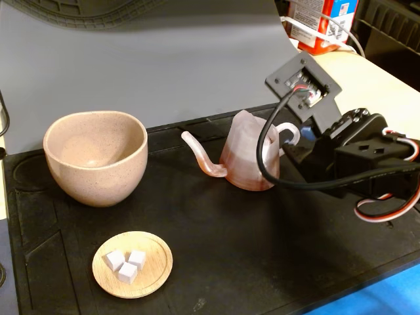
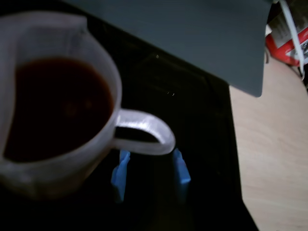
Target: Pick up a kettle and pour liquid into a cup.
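1. Two blue fingertips (image 2: pixel 120 173) of the claw (image 2: pixel 150 174) straddle the kettle (image 1: pixel 248 157) handle (image 2: pixel 147 132), spread and seemingly not yet clamped.
2. Liquid (image 2: pixel 57 108) fills the upright kettle mid-mat (image 1: pixel 216 262), spout (image 1: pixel 200 156) towards the cup (image 1: pixel 95 156) near the left edge.

surface: black mat (image 1: pixel 216 243) over pale wooden table (image 1: pixel 374 79) | left of frame: beige speckled cup (image 1: pixel 96 164) | centre: pink kettle (image 1: pixel 246 161) | lower left: wooden saucer (image 1: pixel 132 264) carrying white cubes (image 1: pixel 127 262) | top right: red container (image 1: pixel 321 23) on the table
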Robot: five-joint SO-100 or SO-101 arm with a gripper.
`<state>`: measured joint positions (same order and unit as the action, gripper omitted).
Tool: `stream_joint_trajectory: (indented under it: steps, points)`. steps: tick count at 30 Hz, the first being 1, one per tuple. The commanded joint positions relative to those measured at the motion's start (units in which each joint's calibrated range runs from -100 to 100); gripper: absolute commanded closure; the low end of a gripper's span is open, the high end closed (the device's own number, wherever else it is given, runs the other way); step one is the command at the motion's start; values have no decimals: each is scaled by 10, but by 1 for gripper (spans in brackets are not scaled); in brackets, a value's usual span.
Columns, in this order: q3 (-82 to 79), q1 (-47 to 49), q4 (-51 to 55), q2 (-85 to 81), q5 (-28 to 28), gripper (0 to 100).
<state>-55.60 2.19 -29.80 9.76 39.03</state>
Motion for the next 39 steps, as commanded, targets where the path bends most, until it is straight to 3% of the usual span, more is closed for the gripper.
stream_joint_trajectory:
  steps: [1,23,25,39]
  points:
    - [18,-3,-30,8,-1,87]
    - [121,-15,-35,70,-2,87]
    - [121,-15,-35,67,-42,87]
    - [174,-3,-34,116,-40,87]
